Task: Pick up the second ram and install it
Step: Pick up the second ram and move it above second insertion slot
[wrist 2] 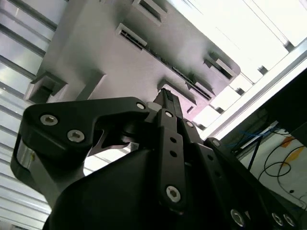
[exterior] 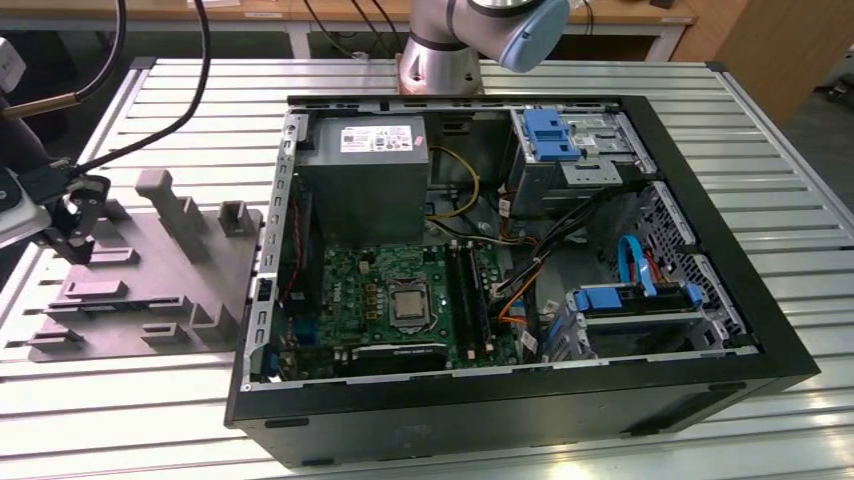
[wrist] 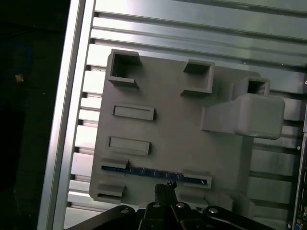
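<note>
The exterior view looks down steeply from high over the open computer case [exterior: 507,405] and the grey fixture [exterior: 134,290] beside it on the slatted table [exterior: 747,130]. Both wrist views sit close above that fixture — the first facing straight down, the second obliquely past the gripper [wrist 2: 165,96].

Nothing can be read in any view. In the exterior view a white label [exterior: 378,138] with dark print sits on top of the grey power supply [exterior: 358,195], but its lettering is too small to make out.
</note>
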### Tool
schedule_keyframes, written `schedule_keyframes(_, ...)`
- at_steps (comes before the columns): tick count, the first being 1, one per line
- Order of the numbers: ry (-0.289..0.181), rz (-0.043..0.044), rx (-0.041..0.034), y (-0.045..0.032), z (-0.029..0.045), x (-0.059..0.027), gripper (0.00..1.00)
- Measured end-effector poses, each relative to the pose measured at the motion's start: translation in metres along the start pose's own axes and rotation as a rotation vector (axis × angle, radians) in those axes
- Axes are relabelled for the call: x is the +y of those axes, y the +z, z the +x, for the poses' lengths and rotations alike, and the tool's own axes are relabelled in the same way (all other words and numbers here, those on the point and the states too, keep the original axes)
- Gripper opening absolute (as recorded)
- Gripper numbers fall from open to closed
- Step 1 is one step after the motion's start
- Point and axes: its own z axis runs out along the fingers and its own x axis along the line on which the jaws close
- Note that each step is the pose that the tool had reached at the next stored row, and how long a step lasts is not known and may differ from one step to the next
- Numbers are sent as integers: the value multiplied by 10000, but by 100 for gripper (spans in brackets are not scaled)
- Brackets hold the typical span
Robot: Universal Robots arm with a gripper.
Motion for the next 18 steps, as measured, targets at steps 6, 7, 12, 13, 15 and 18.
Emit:
schedule_keyframes(6, -993, 0, 30, 11, 0, -1, 10)
schedule_keyframes(7, -1175, -1, 35, 14, 0, 0, 10)
schedule_keyframes(12, -2085, -6, 60, 24, 0, -1, 10)
schedule_keyframes(13, -2265, -7, 65, 27, 0, -1, 10)
schedule_keyframes(15, -2636, -11, 75, 31, 0, -1, 10)
schedule_keyframes(18, -3164, -22, 88, 38, 0, -1, 10)
